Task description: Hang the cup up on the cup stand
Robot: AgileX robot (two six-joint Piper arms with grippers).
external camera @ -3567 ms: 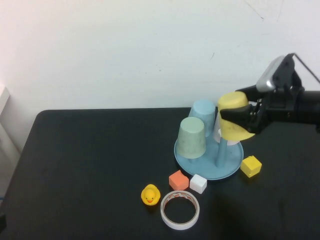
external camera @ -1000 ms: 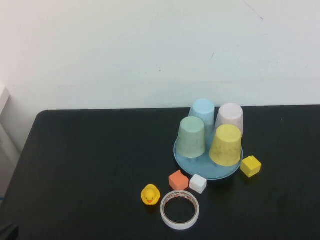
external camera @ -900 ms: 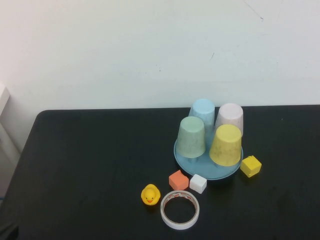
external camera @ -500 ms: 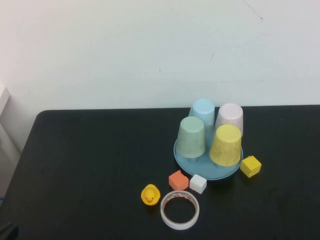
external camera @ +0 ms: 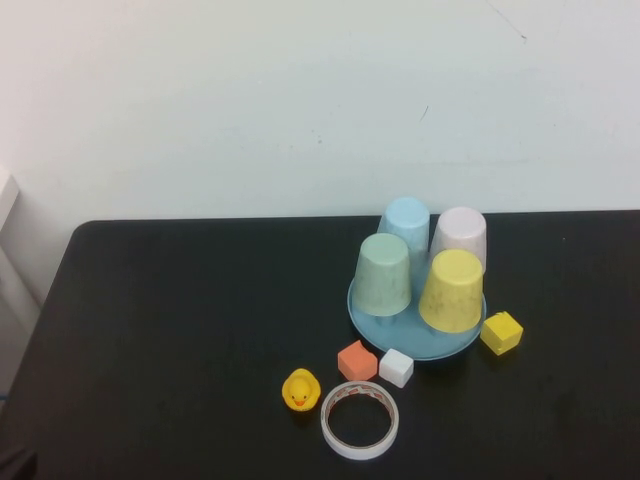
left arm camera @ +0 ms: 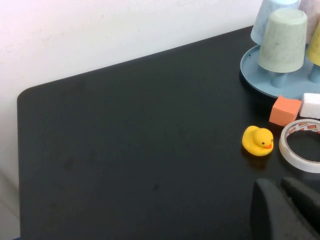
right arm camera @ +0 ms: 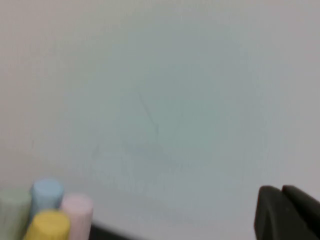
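The yellow cup [external camera: 451, 290] sits upside down on a peg at the front right of the light-blue cup stand [external camera: 416, 344]. It also shows in the right wrist view [right arm camera: 47, 226] and at the edge of the left wrist view [left arm camera: 315, 47]. Neither gripper shows in the high view. My left gripper [left arm camera: 280, 186] is shut and empty, well above the table. My right gripper [right arm camera: 281, 191] is shut and empty, raised away from the stand and facing the wall.
A pale green cup [external camera: 384, 274], a blue cup [external camera: 406, 227] and a pale pink cup [external camera: 459, 236] hang on the stand. A yellow cube [external camera: 501, 332], white cube [external camera: 396, 367], orange cube [external camera: 357, 360], rubber duck [external camera: 300, 389] and white tape ring [external camera: 359, 419] lie in front.
The right arm held the yellow cup over the stand 3.6 s ago; the cup now rests on its peg and the arm has left the high view. Nothing on the table moved in the last second.
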